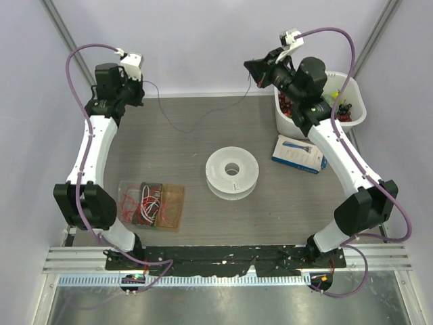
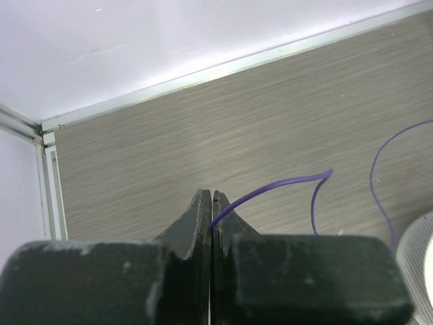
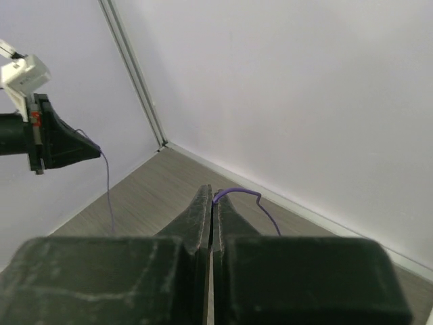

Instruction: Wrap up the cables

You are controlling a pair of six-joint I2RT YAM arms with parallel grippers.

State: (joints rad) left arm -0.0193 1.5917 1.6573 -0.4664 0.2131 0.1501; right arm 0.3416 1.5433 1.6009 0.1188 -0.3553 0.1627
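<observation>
Both arms (image 1: 93,145) raised, jaws pinching wire (image 2: 291,181).

Nothing legible in any view. The only candidate is the blue-and-white box (image 1: 298,154) on the table (image 1: 284,203): there's a dark blue marking on its top face, too small and blurred to make out letters, brand or numbers.

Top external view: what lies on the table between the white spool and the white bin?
A blue-and-white box, nearer the bin than the spool; the top external view shows it.
</observation>
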